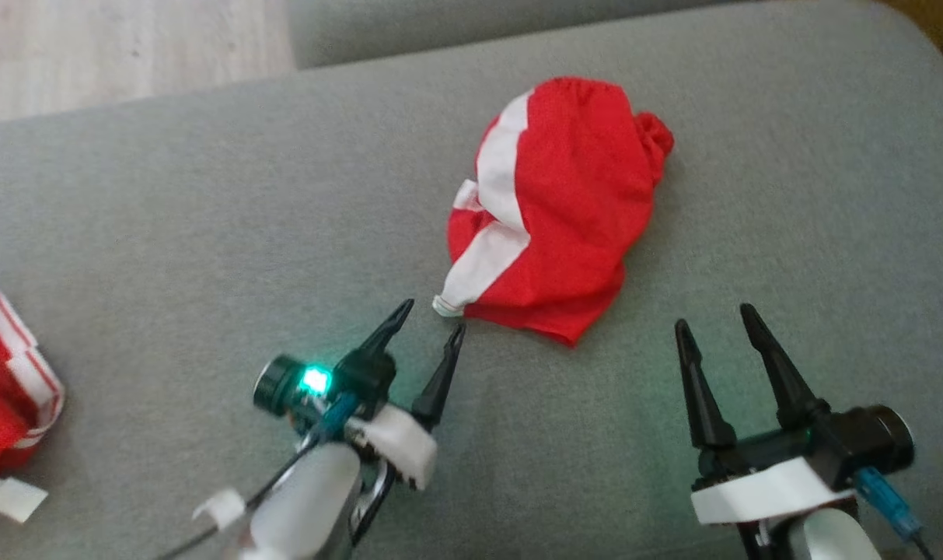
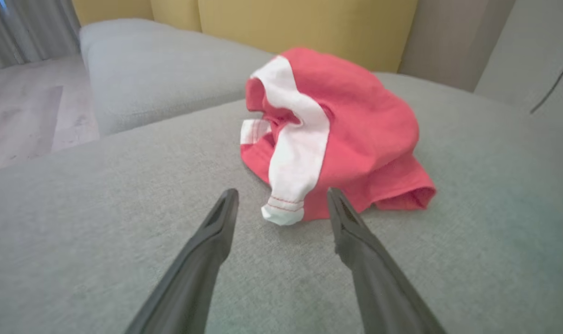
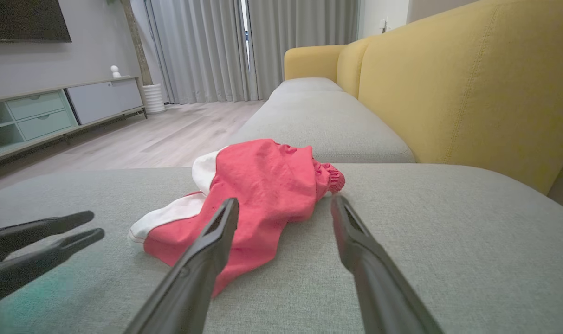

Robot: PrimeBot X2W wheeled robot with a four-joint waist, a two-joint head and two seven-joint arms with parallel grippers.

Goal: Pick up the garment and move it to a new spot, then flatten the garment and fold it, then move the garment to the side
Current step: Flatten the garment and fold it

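We find the red and white garment (image 1: 564,210) crumpled on the grey sofa cushion (image 1: 207,233), ahead of both hands. The left hand (image 1: 432,316) is open and empty, its fingertips just beside the garment's white hem corner (image 1: 448,305). The right hand (image 1: 713,317) is likewise open and empty, near the garment but apart from it, and a second red and white cloth (image 1: 5,389) lies well apart at the left.

Grey seat cushion (image 1: 168,233), yellow backrest (image 3: 471,83), curtains (image 3: 207,46)
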